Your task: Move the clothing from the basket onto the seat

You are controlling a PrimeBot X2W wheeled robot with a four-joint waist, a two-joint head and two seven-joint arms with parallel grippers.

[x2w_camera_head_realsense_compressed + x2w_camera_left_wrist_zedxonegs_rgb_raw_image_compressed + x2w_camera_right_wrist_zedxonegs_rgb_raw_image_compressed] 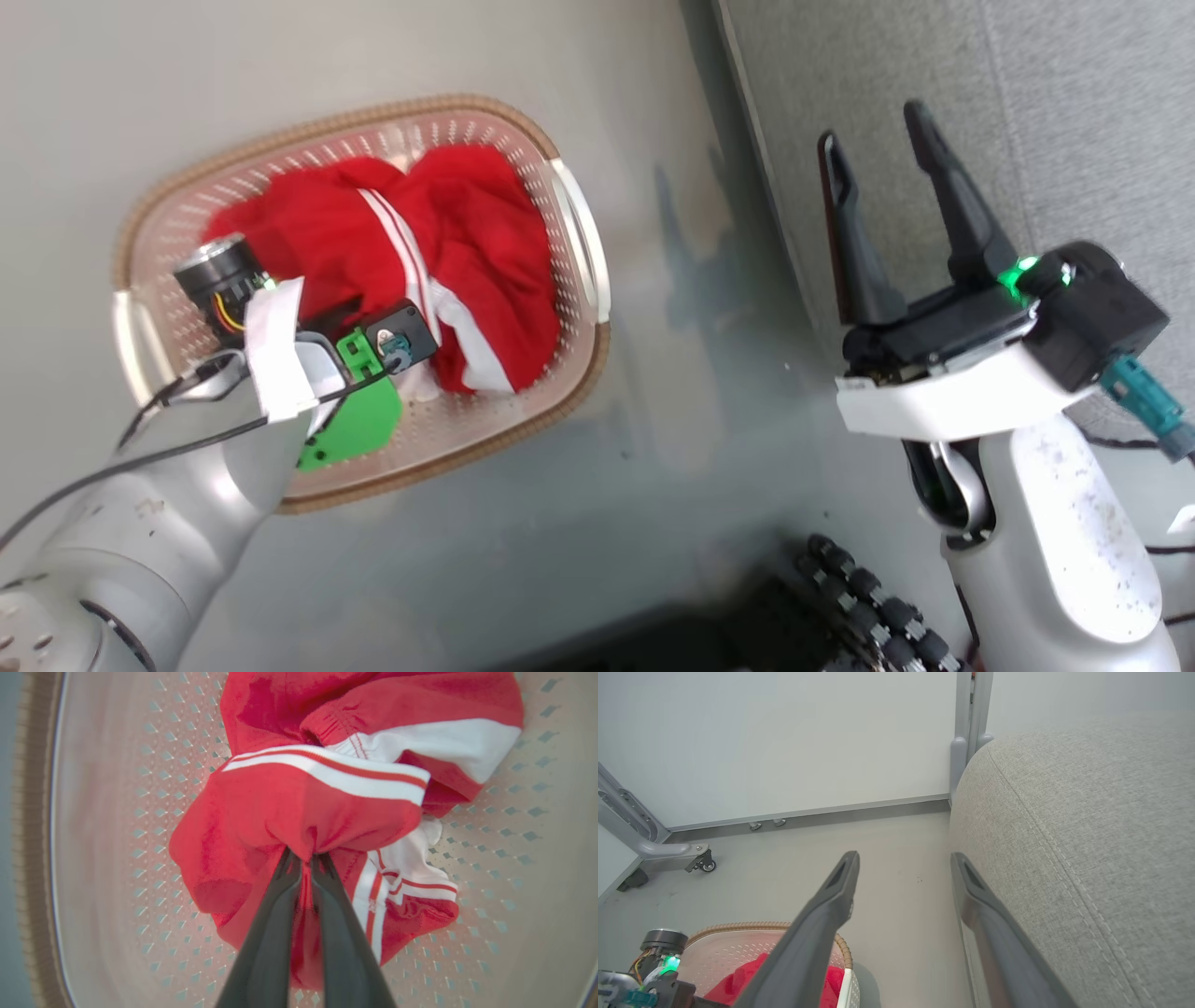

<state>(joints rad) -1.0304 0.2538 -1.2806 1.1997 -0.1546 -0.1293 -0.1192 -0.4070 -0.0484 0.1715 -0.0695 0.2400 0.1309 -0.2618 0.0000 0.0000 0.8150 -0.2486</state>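
Observation:
The red clothing [467, 252] with white stripes lies bunched in the cream basket [579, 252] on the floor. In the left wrist view my left gripper [306, 858] is shut on a pinched fold of the red clothing [299, 807], down inside the basket [117, 858]. Its fingertips are hidden in the head view behind the wrist. My right gripper [873, 140] stands open and empty beside the grey seat [1074, 103], off to the right of the basket. The right wrist view shows the right gripper [906, 858] open next to the seat [1087, 826], with the basket [738, 947] low at the left.
A pale wall panel with a metal foot on castors [703, 861] stands at the back. A metal post [966, 732] rises by the seat's corner. Dark cables and a black roller wheel of my base show in the head view.

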